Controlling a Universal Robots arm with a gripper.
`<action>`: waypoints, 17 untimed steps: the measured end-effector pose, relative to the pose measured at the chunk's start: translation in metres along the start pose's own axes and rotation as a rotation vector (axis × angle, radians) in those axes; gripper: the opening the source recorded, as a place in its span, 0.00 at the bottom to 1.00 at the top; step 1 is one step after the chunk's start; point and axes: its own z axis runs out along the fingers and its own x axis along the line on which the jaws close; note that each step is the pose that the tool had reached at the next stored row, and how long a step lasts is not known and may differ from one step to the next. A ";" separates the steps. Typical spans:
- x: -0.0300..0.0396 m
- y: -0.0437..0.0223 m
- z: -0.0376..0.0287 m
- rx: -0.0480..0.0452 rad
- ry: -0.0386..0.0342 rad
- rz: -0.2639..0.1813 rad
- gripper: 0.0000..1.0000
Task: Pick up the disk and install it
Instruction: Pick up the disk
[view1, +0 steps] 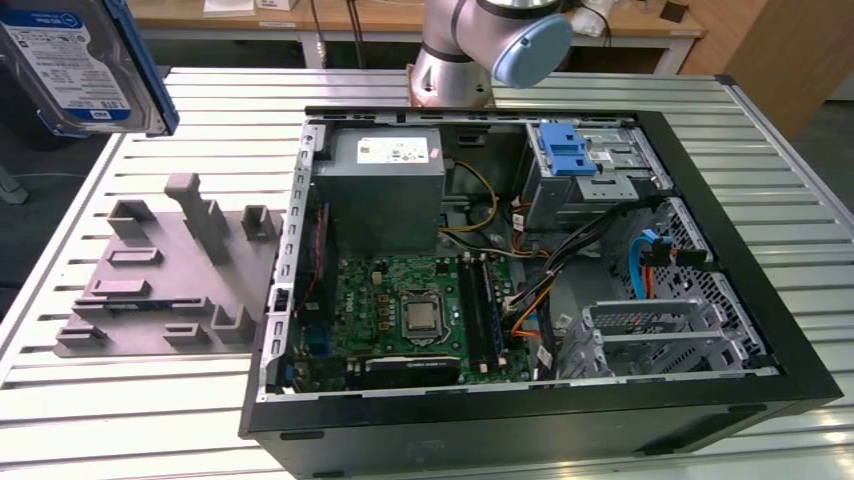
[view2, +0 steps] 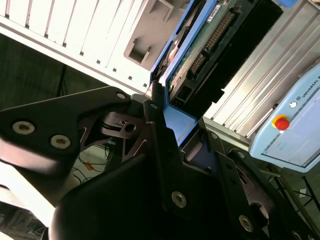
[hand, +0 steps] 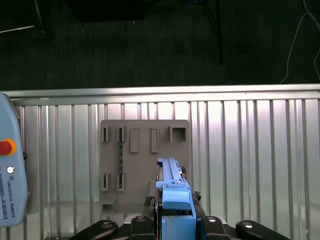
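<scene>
The disk (view1: 80, 65) is held aloft, clamped between the fingers (view2: 157, 115), its blue-and-white label shown; the grey fixture plate (hand: 145, 150) is seen beneath on the slatted counter (hand: 250, 150); the open computer case (view1: 534, 430) is set well apart.

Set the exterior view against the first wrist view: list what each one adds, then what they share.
Exterior view adds: the open computer case with its motherboard, and the arm behind it. First wrist view adds: the gripper clamped on the disk, and a pale-blue pendant. Shared: the disk, the grey fixture plate, the slatted table.
</scene>
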 end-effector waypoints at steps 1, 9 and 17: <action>0.0000 0.0000 0.0000 0.0000 0.0000 0.000 0.36; -0.0001 -0.0037 0.0001 0.0000 0.0000 0.000 0.36; -0.0003 -0.0092 0.0002 0.0000 0.0000 0.000 0.36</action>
